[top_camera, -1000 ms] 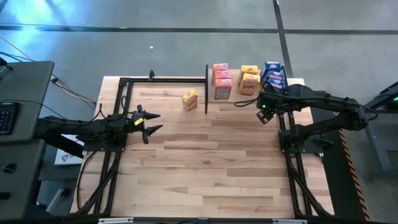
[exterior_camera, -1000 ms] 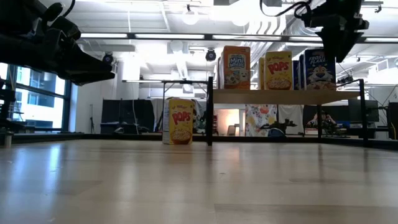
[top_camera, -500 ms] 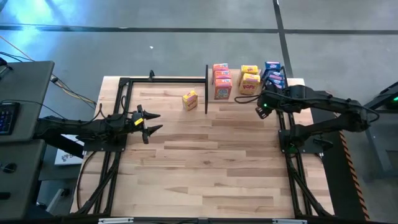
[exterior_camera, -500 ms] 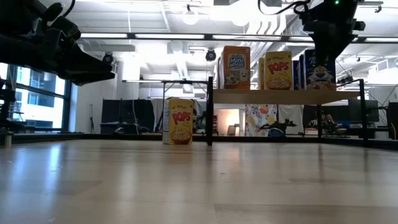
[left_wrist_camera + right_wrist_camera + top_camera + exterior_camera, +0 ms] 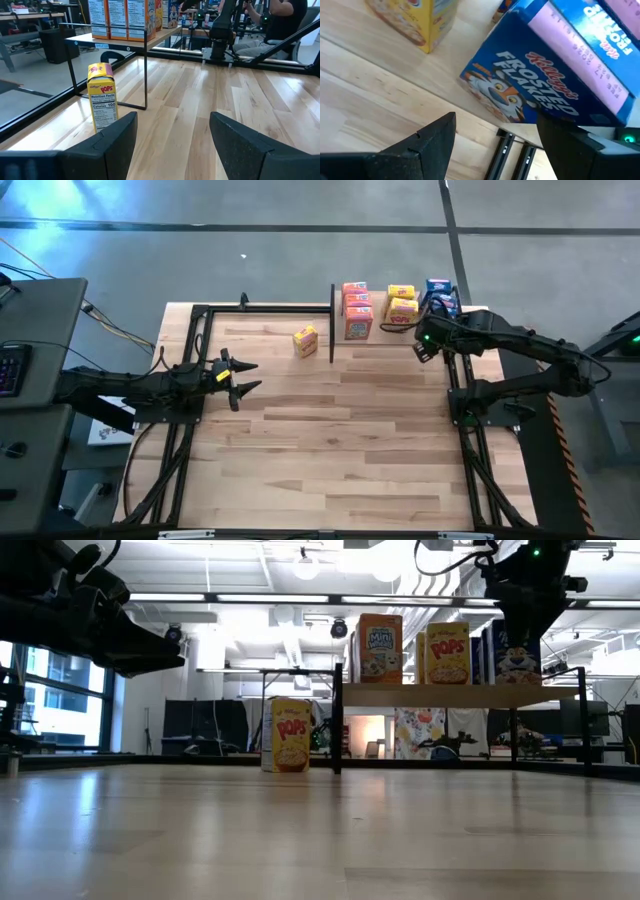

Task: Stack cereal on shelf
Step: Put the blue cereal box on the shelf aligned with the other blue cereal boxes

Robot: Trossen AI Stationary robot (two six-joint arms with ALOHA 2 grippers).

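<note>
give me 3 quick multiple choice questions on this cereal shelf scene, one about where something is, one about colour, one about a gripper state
1. Where does the lone Pops box stand?
A. on the tabletop beside the shelf
B. on the shelf
C. in the left gripper

2. What colour are the boxes at the shelf end nearest the right gripper?
A. orange
B. blue
C. green

3. How are the left gripper's fingers?
A. shut on a box
B. open and empty
C. out of sight

Answers: 1 A, it stands on the table planks, left of the shelf's post. 2 B, the blue Frosted Flakes boxes fill the right wrist view. 3 B, the left wrist view shows both fingers spread with nothing between.
</note>
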